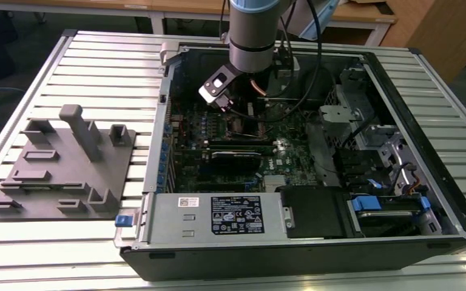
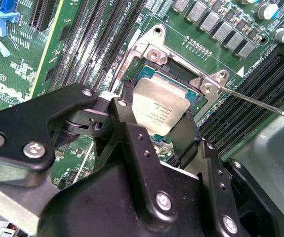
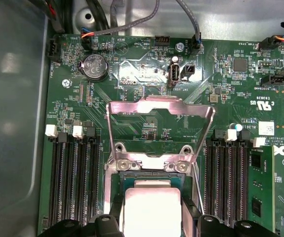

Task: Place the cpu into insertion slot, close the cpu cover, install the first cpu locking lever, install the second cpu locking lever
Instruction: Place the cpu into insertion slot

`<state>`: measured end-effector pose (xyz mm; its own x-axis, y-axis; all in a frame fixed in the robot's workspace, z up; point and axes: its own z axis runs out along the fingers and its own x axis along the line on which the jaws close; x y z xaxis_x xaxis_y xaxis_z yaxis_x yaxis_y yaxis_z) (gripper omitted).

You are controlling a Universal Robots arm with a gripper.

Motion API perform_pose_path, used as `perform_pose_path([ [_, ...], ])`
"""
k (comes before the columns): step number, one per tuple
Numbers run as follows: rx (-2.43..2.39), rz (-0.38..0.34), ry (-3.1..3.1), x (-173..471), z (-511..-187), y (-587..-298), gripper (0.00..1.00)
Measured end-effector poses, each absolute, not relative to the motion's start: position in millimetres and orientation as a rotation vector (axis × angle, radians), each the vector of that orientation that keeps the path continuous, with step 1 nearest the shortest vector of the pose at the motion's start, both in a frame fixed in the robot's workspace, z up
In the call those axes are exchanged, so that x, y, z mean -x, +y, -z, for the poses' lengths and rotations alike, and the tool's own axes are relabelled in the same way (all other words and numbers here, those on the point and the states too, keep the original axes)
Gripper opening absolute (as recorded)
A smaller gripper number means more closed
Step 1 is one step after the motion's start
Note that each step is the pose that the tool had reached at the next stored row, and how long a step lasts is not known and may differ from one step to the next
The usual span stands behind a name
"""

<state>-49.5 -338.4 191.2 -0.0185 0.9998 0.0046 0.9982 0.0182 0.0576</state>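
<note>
Gripper (image 3: 152, 219) is clamping the cpu (image 2: 161, 106) by two opp. edges, holding it square over the insertion slot (image 2: 180, 74), prob. nearly seated; cpu cover (image 3: 159, 106) is standing tilted open just beyond.

The end effector (image 3: 152, 221) grips the cpu (image 3: 147, 210) at the insertion slot (image 3: 132, 177), the cpu cover (image 3: 159, 104) standing open.
</note>
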Motion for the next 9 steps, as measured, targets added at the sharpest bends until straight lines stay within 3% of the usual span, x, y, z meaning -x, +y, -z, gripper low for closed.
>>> perform_pose_path([
  [9, -2.175, -0.068, 2.215, 49.5, -193.7, -338.5, 0.54],
])
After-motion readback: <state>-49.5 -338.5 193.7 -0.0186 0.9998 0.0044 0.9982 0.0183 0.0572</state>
